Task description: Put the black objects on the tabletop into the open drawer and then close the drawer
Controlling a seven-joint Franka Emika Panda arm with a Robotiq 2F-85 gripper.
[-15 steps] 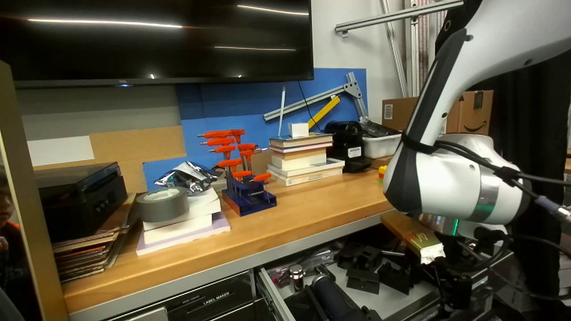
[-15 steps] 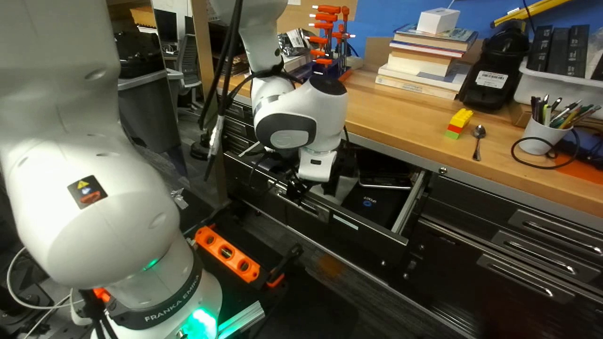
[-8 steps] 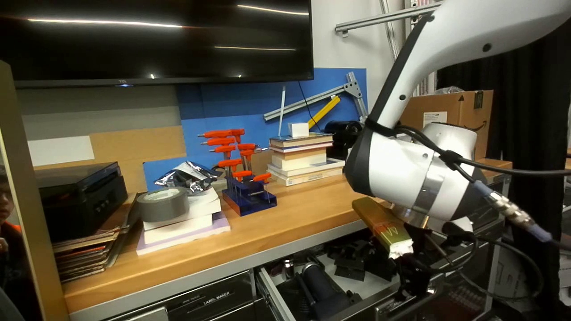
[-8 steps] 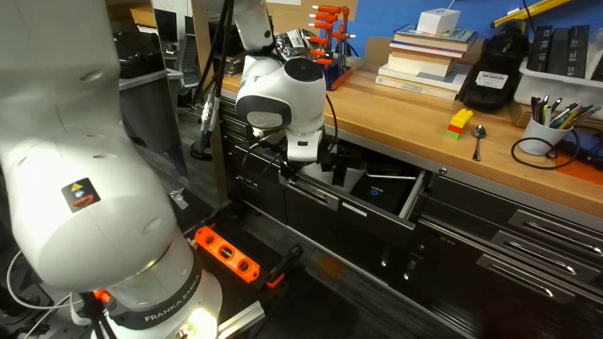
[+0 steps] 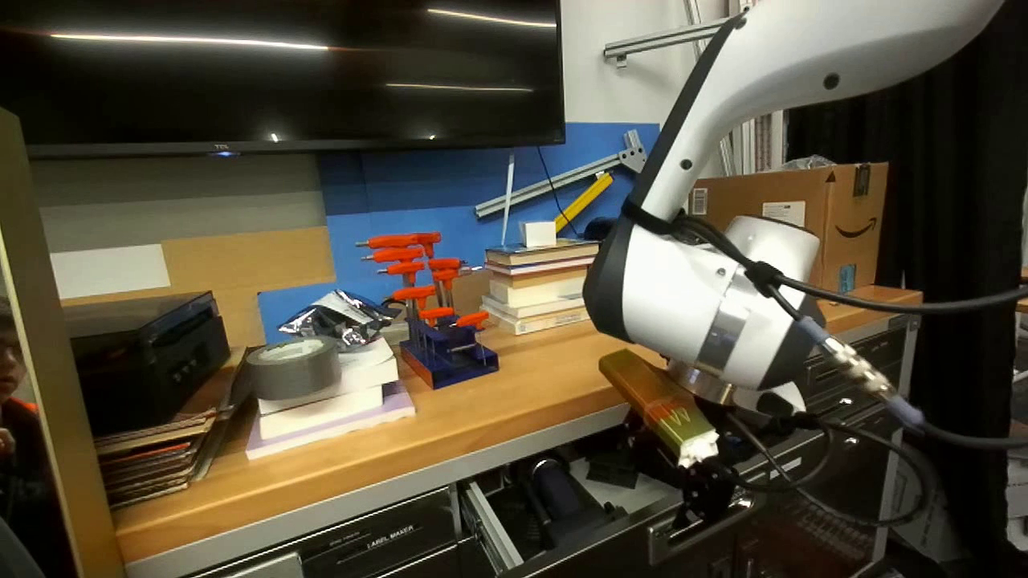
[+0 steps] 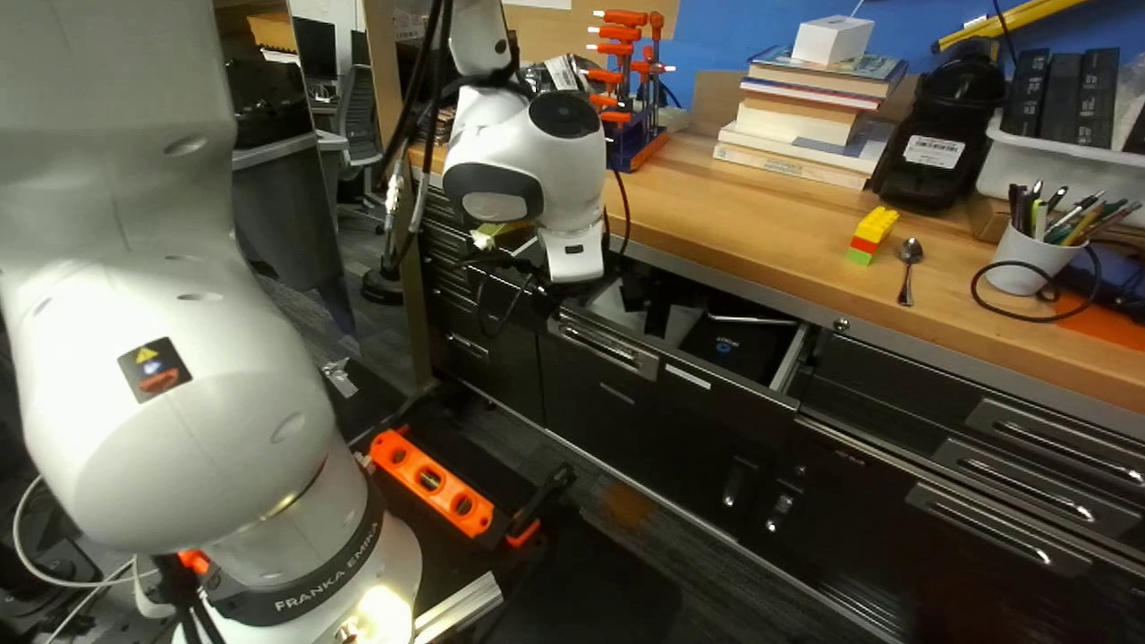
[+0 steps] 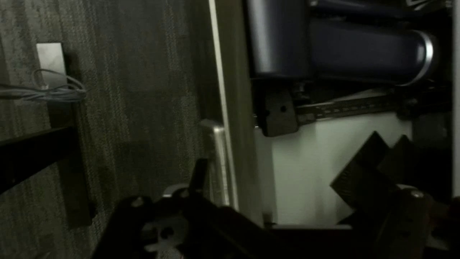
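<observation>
Several black objects (image 7: 361,172) lie inside the drawer (image 6: 716,402), where we judge the task wants them; our gripper (image 7: 305,180), spread wide and holding nothing, appears astride the front wall (image 7: 235,90), placed, we think, for closing the drawer

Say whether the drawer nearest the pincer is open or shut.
Open: the drawer juts out past the tabletop, showing black parts inside.

The wooden tabletop (image 6: 760,215) is pretty busy tbh: low book stack (image 5: 337,413), blue hex-key stand (image 5: 446,361), taller book stack (image 6: 796,125) with some black gadget (image 6: 935,134) right beside it, then toy bricks (image 6: 870,235), a spoon (image 6: 909,253) and a pen cup (image 6: 1029,246).
</observation>
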